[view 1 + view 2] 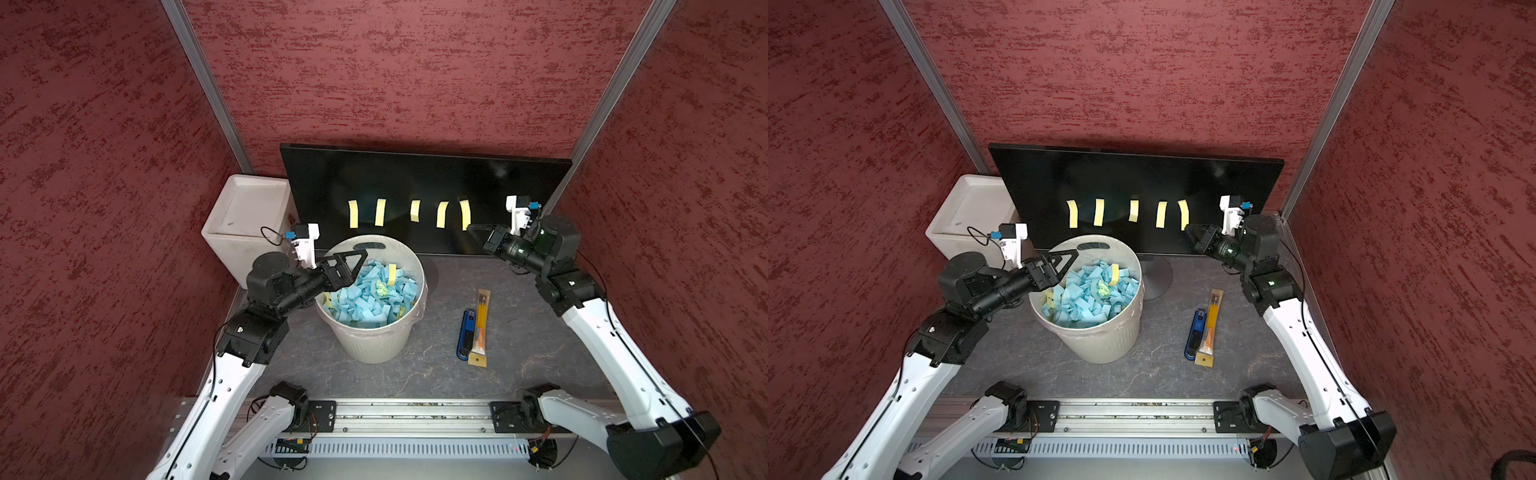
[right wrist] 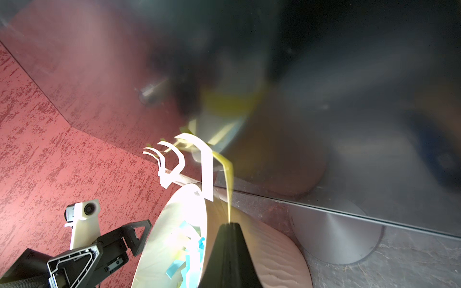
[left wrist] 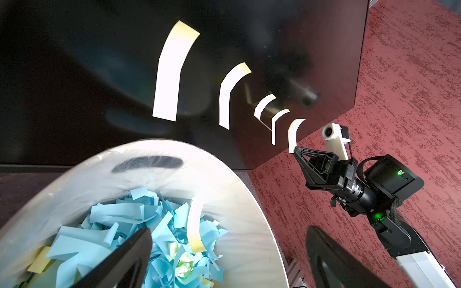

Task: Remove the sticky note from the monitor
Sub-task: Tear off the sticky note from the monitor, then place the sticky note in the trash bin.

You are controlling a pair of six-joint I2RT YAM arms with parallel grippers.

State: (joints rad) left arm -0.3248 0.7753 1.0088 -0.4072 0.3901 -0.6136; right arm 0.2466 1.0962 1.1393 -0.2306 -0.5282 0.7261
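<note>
Right gripper [image 1: 469, 227] is pinched shut on the bottom end of the sticky note [image 1: 465, 214] at its own end of the row. That puts you at the peel step: the grip is made, but the note is not yet off.

Take the big picture first. Your monitor [image 1: 415, 174] stands upright at the back of the table [image 1: 519, 332], dark face toward you. Four other notes [image 1: 414, 210] sit in a row beside the held one, all fixed at their top edges with the lower ends curling free.

In front of the screen, toward your left arm, sits the wastebasket [image 1: 374, 340], heaped with blue and yellow paper. Left gripper [image 1: 351, 264] hovers over that basket's rim with its jaws wide apart and nothing between them. Leave it there.

Now the small stuff. In the right wrist view the yellow strip runs from the closed tips up to the glass, and its top end appears stuck.

So the next move, as I read it, is a pull away from the screen and slightly down. Go slowly enough that the glue lets go without tearing the paper or rocking the monitor. Once the note is free, carry it across to the wastebasket and only then release.
</note>
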